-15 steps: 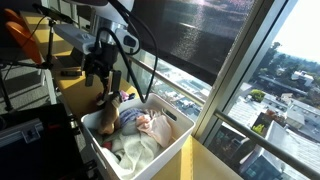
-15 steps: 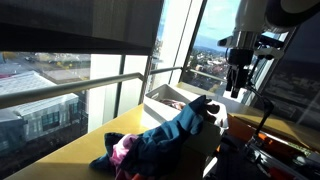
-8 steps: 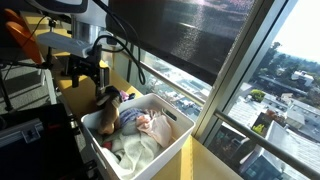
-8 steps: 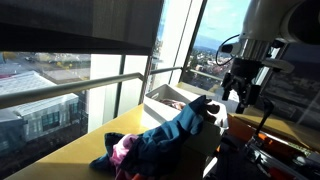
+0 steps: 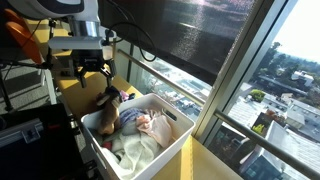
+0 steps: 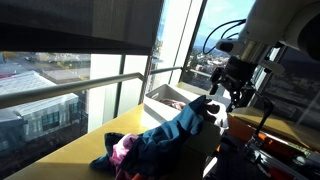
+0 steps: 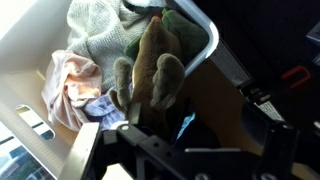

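My gripper [image 5: 92,72] hangs open and empty above the yellow table [image 5: 72,95], just beside the near end of a white bin [image 5: 165,150] full of clothes. A brown stuffed toy [image 5: 105,118] droops over the bin's rim closest to the gripper. It also shows in the wrist view [image 7: 150,65], next to a grey knit [image 7: 105,35] and a pink cloth [image 7: 65,85]. In the wrist view the gripper [image 7: 185,140] is a dark shape at the bottom with nothing between the jaws. The gripper [image 6: 232,92] is also in the exterior view taken from the table's far end.
A pile of blue clothing [image 6: 165,135] and pink clothing [image 6: 122,150] lies on the yellow table [image 6: 90,150] by the window. A window rail [image 5: 190,85] runs along the bin's far side. Dark equipment and cables [image 5: 25,125] stand beside the table.
The arm has swung away from over the bin's edge toward the table side and tilted. The gripper stays open and empty. The clothes have not moved.
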